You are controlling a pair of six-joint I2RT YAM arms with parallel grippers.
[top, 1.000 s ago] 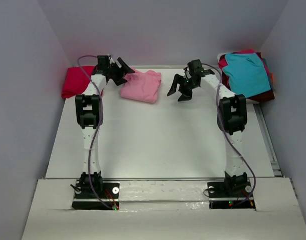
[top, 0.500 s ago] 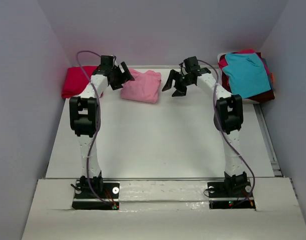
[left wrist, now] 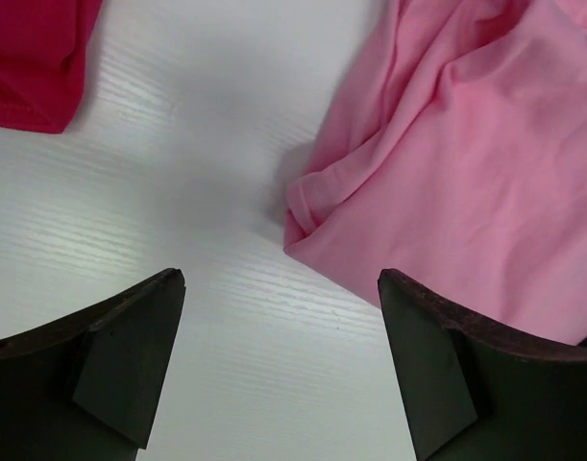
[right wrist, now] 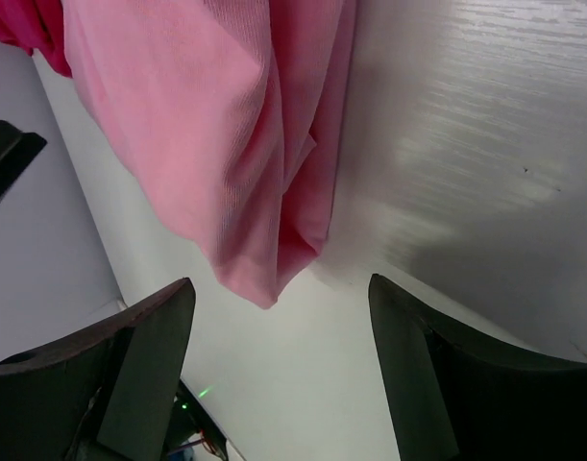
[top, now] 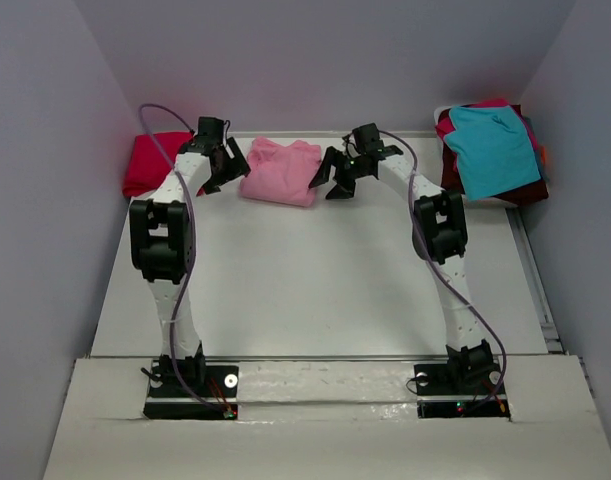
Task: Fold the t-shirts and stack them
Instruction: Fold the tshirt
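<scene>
Pink cotton is the centre of this one. In the top view the light pink t-shirt (top: pixel 282 172) is seen lying bunched in a rough fold on the white table (top: pixel 315 290), upper middle of the frame, close to the far edge. It's flanked on both sides: the left gripper (top: pixel 228 170) is held just beside its left edge and the right gripper (top: pixel 328 182) just beside its right edge. Both are spread wide and nothing is pinched. A crimson red t-shirt (top: pixel 150 162) is parked at the upper left. At the upper right a pile is topped by a teal t-shirt (top: pixel 495 148), with a maroon t-shirt (top: pixel 452 162) showing underneath.

In the left wrist view, the two dark fingers (left wrist: pixel 120 360) are seen in the bottom corners, wide apart, with only bare table between them. The upper right is filled by the light pink t-shirt (left wrist: pixel 466 182), with one folded corner pointed toward the gap. A bit of the crimson red t-shirt (left wrist: pixel 34 58) is caught in the upper left corner.

In the right wrist view, the fingers (right wrist: pixel 447 375) are also splayed along the bottom. The light pink t-shirt (right wrist: pixel 226 125) is draped across the upper left, its lowest corner ending just short of the gap. No contact can be made out.
</scene>
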